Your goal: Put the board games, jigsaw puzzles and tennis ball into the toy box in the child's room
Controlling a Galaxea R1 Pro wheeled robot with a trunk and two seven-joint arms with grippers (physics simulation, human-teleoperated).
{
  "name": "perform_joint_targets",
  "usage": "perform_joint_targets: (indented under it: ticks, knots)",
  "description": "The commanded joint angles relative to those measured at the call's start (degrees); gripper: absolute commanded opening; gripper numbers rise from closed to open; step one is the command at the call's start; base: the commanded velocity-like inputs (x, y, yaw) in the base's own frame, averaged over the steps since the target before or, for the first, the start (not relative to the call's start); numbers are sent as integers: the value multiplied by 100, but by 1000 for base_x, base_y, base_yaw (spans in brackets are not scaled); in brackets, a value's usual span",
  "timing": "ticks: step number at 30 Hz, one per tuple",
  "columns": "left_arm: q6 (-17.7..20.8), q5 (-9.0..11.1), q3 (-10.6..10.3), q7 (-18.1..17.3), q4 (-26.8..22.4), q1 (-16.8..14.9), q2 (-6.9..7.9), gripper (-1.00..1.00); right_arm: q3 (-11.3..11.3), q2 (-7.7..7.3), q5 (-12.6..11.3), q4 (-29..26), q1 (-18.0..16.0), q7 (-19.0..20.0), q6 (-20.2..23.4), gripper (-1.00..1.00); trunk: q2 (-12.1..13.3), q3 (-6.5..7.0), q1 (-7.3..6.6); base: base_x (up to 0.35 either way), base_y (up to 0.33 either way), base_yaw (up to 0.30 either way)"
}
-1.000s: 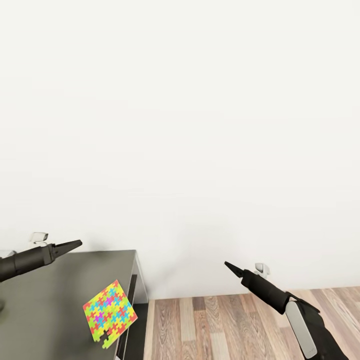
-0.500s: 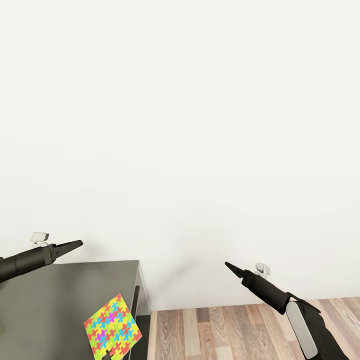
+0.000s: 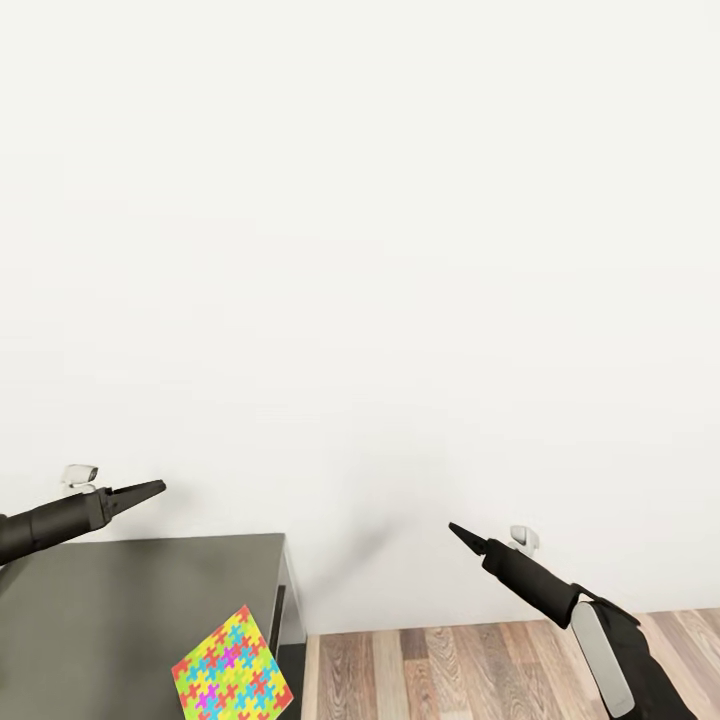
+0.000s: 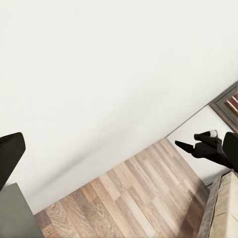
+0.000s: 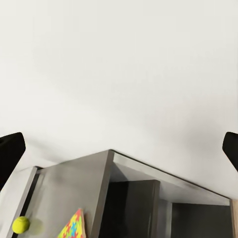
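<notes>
One jigsaw puzzle (image 3: 231,667), a bright square sheet, lies near the right edge of the dark grey table (image 3: 90,610) at the lower left of the head view. The right wrist view shows this puzzle (image 5: 74,226) and the tennis ball (image 5: 21,224) further along the table (image 5: 69,188). My left gripper (image 3: 160,487) hovers over the table's far edge, open and empty. My right gripper (image 3: 452,527) hangs over the floor, its fingers (image 5: 10,151) far apart and empty. The board games and toy box are out of view.
A plain white wall stands close ahead. Wooden floor (image 3: 480,670) runs to the right of the table. In the left wrist view a cream corner of the bed (image 4: 220,210) shows beside the floor, with a dark frame on the wall further off.
The whole picture has shifted: table, puzzle and floor sit lower in the head view, so the camera has moved. Both arms keep their places in the picture.
</notes>
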Motion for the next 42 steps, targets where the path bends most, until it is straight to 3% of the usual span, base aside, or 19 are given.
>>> perform_joint_targets:
  ticks: [1,22,30,36,38,42]
  knots:
    - [60,-26,0,-37,-1,-5,-2,100,-6,6,-33,-1,-5,4,41,100,-12,-12,3,3,2,0]
    - [64,-26,-10,-37,-1,-4,-9,100,34,53,45,66,-8,-51,37,100,-12,-12,3,-82,0,0]
    - [87,-30,-17,-37,-8,-4,-35,100,54,50,45,413,-103,-109,85,100,-92,-48,47,-3,0,0]
    - [156,-62,-82,-37,-10,-4,-204,100,204,60,24,1143,-601,-110,319,100,-333,-156,179,0,0,0]
    - [190,-85,-209,-37,-10,-4,-312,100,352,64,19,1498,-846,-117,553,100,-413,-192,223,0,0,0]
    - [596,-128,-665,-37,-57,-11,-454,100,677,72,30,2127,-1289,-133,926,100,-574,-263,311,0,0,0]
